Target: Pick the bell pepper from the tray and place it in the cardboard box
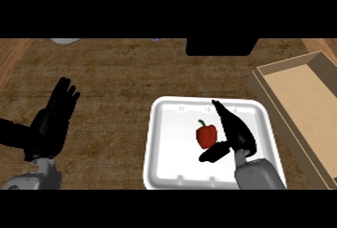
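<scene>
Head view, from the left: the left hand [54, 116] rests open, fingers up, over the brown tabletop [125, 71], well apart. On the white foam tray [172, 171], the small red bell pepper [207, 136] lies stem-up just left of the open right hand [232, 129], thumb below it. The shallow cardboard box [296, 93] sits to that hand's right.

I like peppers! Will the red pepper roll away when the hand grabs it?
Maybe a little. The pepper looks rounded and smooth, so it could wobble or slip on the flat white tray. The right hand beside it is open.
</scene>
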